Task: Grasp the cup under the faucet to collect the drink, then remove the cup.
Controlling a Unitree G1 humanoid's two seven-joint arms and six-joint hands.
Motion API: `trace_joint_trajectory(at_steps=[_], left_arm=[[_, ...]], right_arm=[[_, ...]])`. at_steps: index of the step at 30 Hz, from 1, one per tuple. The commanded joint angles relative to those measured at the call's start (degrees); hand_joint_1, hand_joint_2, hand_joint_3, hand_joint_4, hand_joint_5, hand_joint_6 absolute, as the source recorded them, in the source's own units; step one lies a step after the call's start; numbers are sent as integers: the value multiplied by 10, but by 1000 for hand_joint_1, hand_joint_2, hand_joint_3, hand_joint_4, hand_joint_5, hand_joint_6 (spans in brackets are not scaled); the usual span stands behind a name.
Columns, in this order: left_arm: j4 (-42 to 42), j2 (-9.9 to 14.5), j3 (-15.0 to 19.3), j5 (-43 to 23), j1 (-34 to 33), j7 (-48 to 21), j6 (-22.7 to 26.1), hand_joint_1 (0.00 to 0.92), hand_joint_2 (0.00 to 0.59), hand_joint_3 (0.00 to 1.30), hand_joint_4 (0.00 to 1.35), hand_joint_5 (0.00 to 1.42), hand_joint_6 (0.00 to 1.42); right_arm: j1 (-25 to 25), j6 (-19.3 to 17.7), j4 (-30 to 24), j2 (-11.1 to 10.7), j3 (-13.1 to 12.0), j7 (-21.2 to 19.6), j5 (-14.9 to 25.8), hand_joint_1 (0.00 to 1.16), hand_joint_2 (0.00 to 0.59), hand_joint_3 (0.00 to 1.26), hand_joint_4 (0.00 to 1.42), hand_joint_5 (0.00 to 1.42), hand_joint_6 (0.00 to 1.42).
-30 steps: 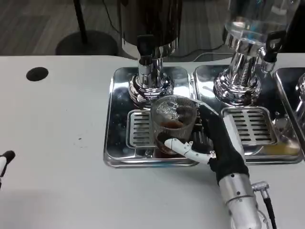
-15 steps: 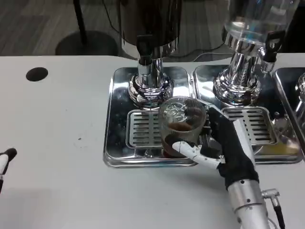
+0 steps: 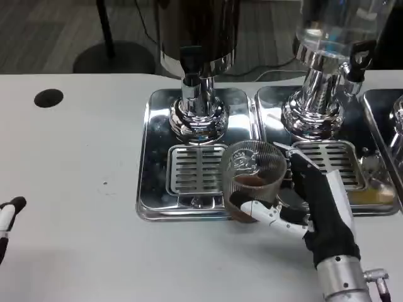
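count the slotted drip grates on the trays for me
2. One grate lies on the left tray, under the dark dispenser's faucet. The other grate lies on the middle tray, behind the right robot hand. The tray cut off at the right edge may hold another.

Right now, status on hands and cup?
Right hand grips cup, dark drink inside. Cup off the left tray's grate, over the seam between trays. Left hand at table edge, idle. Path toward you unobstructed.
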Motion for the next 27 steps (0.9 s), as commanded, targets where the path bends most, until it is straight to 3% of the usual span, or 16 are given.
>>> trace_joint_trajectory(at_steps=[1, 16, 27], left_arm=[[2, 4, -3, 6, 1, -5, 4, 0, 5, 0, 0, 0, 0], [-3, 6, -7, 9, 1, -7, 6, 0, 5, 0, 0, 0, 0], [-8, 8, -11, 13, 0, -10, 9, 0, 5, 0, 0, 0, 0]], right_arm=[[25, -18, -37, 3, 4, 2, 6, 834, 214, 388, 417, 463, 492], [89, -37, -82, 0, 20, 4, 3, 831, 213, 389, 420, 464, 495], [114, -58, -82, 1, 19, 1, 4, 830, 213, 391, 422, 473, 498]])
